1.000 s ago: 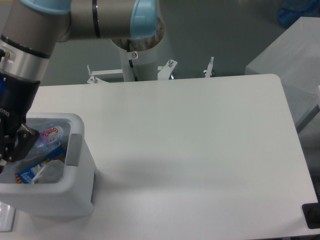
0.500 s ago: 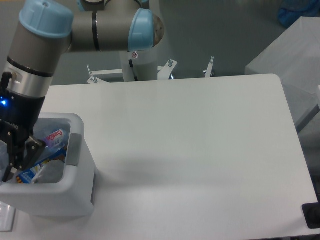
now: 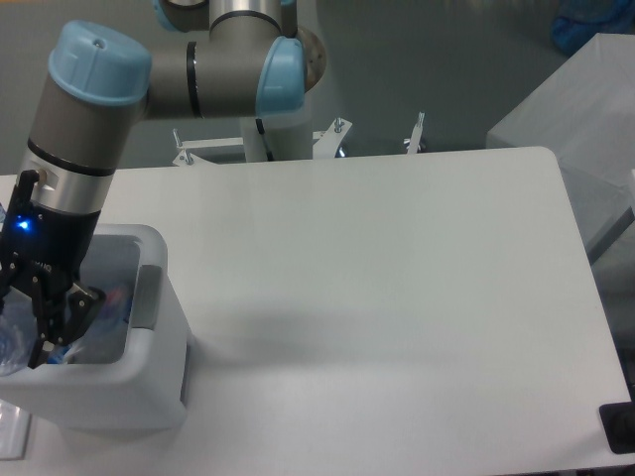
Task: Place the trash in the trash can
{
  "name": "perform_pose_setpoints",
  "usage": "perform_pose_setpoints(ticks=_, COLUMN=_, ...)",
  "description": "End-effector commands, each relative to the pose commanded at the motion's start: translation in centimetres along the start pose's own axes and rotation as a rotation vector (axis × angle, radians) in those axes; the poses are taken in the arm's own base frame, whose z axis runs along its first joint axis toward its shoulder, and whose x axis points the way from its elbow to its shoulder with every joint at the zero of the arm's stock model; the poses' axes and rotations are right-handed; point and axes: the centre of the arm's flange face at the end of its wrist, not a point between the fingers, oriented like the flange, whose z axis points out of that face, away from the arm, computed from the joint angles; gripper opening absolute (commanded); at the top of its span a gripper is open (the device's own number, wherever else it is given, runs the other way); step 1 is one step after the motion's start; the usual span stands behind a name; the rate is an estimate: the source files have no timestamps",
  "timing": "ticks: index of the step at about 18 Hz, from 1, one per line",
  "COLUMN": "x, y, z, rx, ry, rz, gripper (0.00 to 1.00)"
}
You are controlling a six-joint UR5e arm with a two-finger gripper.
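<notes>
We see the crushed bottle (image 3: 15,342) at the left frame edge, over the near-left rim of the trash can (image 3: 149,382), with the pincer (image 3: 48,322) closed around it. Its label is hidden, so we read no writing on it. Inside the can a scrap of red and blue print (image 3: 114,297) peeks out, too blurred to read. The can stands at the left end of the white worktop (image 3: 397,288).

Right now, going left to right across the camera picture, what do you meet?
Tool over the bin → bare table → grey block at the far right.
</notes>
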Motion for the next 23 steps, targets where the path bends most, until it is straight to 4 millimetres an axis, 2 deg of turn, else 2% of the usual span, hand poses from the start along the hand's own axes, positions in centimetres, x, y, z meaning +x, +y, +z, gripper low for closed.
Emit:
perform_pose_setpoints(ticks=1, x=-0.1, y=-0.1, z=-0.4, rx=0.004, ry=-0.004, rz=-0.005, gripper=0.99)
perform_pose_setpoints(ticks=3, x=-0.7, y=-0.3, z=-1.0, rx=0.012, ry=-0.013, rz=-0.006, gripper=1.0)
perform_pose_setpoints(ticks=4, x=-1.8, y=-0.3, z=-2.1, rx=0.024, ry=-0.032, rz=-0.02, gripper=1.0)
perform_pose_setpoints(ticks=6, x=-4.2, y=0.0, z=-4.4, rx=0.039, ry=-0.074, rz=-0.043, gripper=1.0)
perform_pose_setpoints(ticks=9, x=-9.9, y=0.8, z=-8.4, rx=0.058, ry=-0.182, rz=-0.095, gripper=1.0)
perform_pose_setpoints(ticks=12, x=-15.4, y=2.9, z=-11.2, rx=0.003, ry=-0.363, rz=-0.134, gripper=1.0)
perform_pose_setpoints(ticks=15, x=-17.1, y=4.9, z=-11.9, rx=-0.093, ry=-0.42, rz=-0.049, gripper=1.0)
perform_pose_setpoints(ticks=17, x=-19.1, y=7.6, z=-13.4, rx=-0.199, ry=-0.474, rz=0.05, gripper=1.0)
perform_pose_setpoints(ticks=21, x=-20.7, y=12.3, z=-16.8, rx=-0.326, ry=-0.508, rz=0.203, gripper=1.0)
perform_pose_setpoints(ticks=23, x=-21.0, y=14.0, z=-18.6, rx=-0.359, ry=-0.523, rz=0.227, gripper=1.0)
